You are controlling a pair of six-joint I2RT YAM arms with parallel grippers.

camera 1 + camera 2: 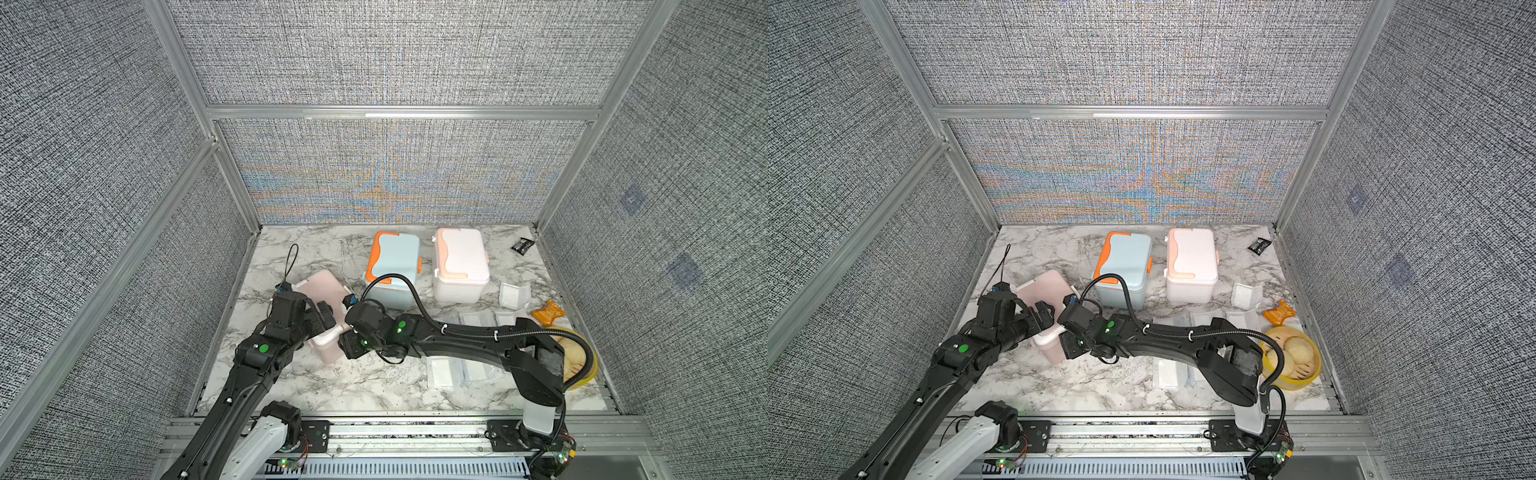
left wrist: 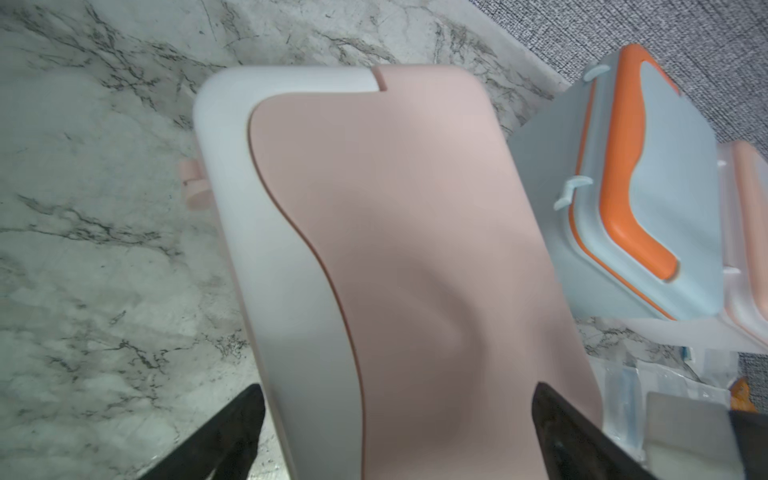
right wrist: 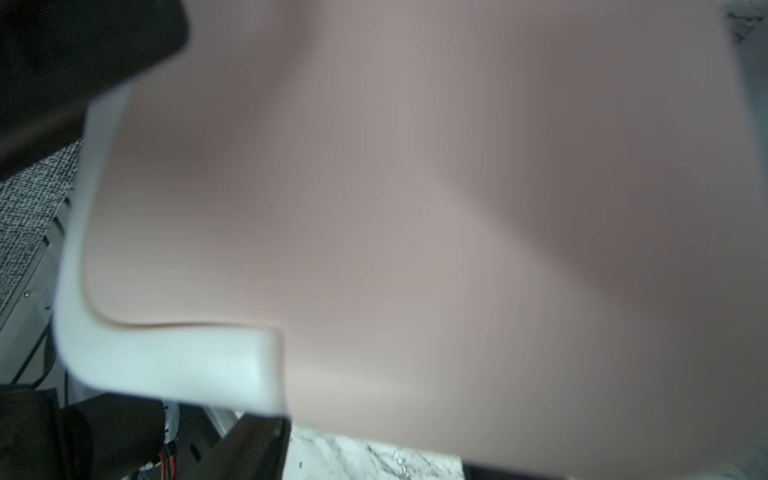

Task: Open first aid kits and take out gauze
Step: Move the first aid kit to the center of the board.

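Two robot arms converge on the pink kit (image 1: pixel 318 291), left of centre on the marble bench (image 1: pixel 374 390) in both top views, its lid down. The kit's long axis runs up the frame, from the near edge toward the back wall. The left claw (image 1: pixel 326 316) sits over its lower end. In the left wrist view the black fingers (image 2: pixel 557 428) stand on either side of the lid, but whether they press on it cannot be told. The right claw (image 1: pixel 344 330) comes in from the frame's right against the same end. Its wrist view is filled by blurred pink plastic, so its grip cannot be told either. Both arms are equally near, and the kit lies directly ahead of each, so any lid-opening move would likely turn on the white handle (image 1: pixel 328 338) between them. The light blue kit (image 1: pixel 392 266) and the white kit (image 1: pixel 459 266) stand closed at upper centre. Several wrapped gauze pads (image 1: pixel 441 371) lie on the bench at lower right, and a small black packet (image 1: pixel 523 245) lies at upper right. No brand, label or writing can be read on any of them.
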